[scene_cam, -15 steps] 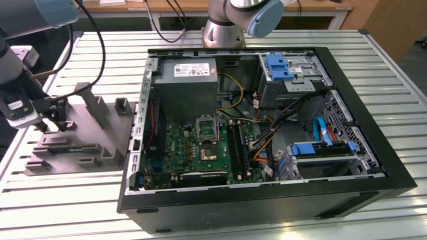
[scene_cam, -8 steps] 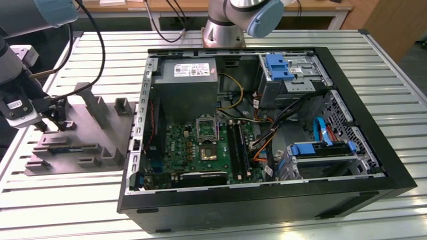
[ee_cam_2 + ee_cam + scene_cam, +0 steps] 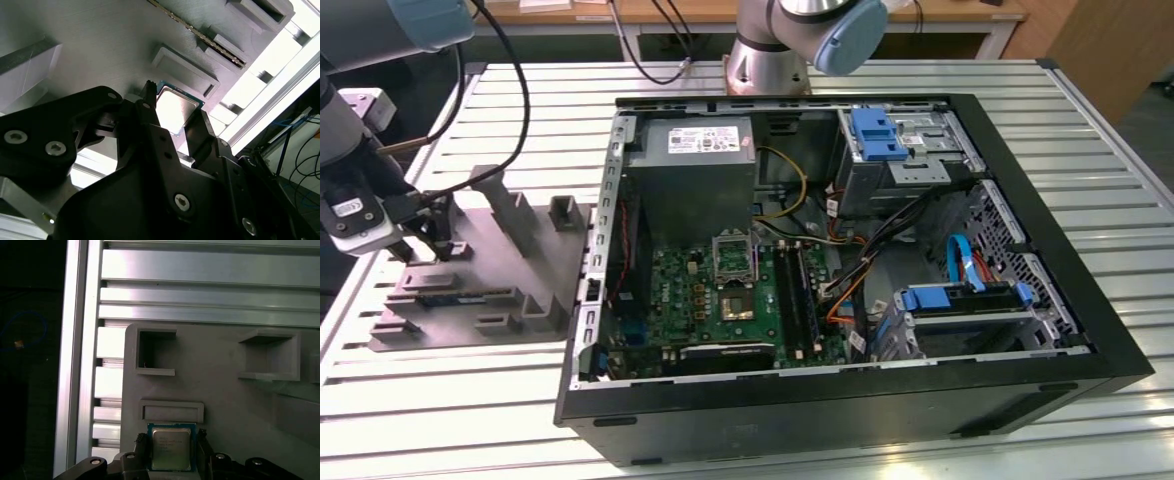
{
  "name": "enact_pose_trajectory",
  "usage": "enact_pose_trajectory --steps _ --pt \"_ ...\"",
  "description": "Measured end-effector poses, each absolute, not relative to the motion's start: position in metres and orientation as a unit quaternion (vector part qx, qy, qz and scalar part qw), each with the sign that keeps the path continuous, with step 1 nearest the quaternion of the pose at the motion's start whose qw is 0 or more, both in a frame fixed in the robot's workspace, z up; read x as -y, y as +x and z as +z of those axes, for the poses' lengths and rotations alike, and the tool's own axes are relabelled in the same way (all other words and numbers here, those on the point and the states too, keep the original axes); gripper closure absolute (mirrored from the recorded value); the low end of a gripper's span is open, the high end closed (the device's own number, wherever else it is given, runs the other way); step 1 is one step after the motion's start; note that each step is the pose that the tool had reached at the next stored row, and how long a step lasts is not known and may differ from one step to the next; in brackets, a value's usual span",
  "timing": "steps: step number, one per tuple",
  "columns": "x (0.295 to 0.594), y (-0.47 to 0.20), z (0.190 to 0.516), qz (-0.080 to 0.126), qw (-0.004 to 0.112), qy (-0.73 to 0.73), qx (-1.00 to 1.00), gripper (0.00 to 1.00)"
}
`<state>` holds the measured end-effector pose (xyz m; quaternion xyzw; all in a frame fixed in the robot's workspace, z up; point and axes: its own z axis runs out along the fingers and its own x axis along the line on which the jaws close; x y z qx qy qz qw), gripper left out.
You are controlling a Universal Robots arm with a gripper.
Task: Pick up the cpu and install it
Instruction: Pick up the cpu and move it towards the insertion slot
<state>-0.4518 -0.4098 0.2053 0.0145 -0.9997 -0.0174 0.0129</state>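
The cpu (image 3: 171,450), a small flat square with a dull, brushed silver lid and a thin blue-green rim, is seen pinched at two opposite edges by the black metal fingers (image 3: 141,452) of the gripper (image 3: 431,250), which are closed against it. In the second wrist view the chip's (image 3: 175,109) lid is caught by the light between the two bolted finger plates. Whether the chip is seated on the surface beneath it or raised just clear of it cannot be told. It is held over the grey fixture (image 3: 480,300), a matte moulded plastic block with fine layered lines, square pockets and upright posts, and just beside a low raised rectangular ledge (image 3: 171,411). The fixture is set on a table of ribbed, slotted aluminium rails (image 3: 454,400), towards the exterior view's left. Just beside it, towards the exterior view's right, an open black computer case (image 3: 854,400) is laid on its side, with the green motherboard (image 3: 707,290), its rectangular metal socket frame (image 3: 736,255), a grey boxed power supply (image 3: 694,190), blue plastic drive latches (image 3: 877,135) and loose coloured cables (image 3: 854,255) exposed inside.
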Motion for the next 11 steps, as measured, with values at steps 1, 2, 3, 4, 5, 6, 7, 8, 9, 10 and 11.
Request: enact_pose_trajectory --steps 1,2,3,4,5,6,7,8,9,10,11 --pt "0.4098 -0.4517 0.2053 -0.017 0.013 0.014 1.0 0.53" --pt "0.4098 -0.4517 0.2054 -0.017 0.013 0.014 1.0 0.53" --pt "0.4098 -0.4517 0.2056 -0.017 0.013 0.014 1.0 0.53" --pt "0.4098 -0.4517 0.2057 -0.017 0.013 0.014 1.0 0.53" --pt "0.4098 -0.4518 0.2059 -0.017 0.013 0.014 1.0 0.53" --pt "0.4098 -0.4517 0.2061 -0.017 0.013 0.014 1.0 0.53" --pt "0.4098 -0.4517 0.2063 -0.017 0.013 0.014 1.0 0.53" --pt "0.4098 -0.4518 0.2066 -0.017 0.013 0.014 1.0 0.53" --pt "0.4098 -0.4518 0.207 -0.017 0.013 0.014 1.0 0.53" --pt "0.4099 -0.4517 0.2074 -0.017 0.013 0.014 1.0 0.53" --pt "0.4098 -0.4518 0.2077 -0.017 0.013 0.014 1.0 0.53"
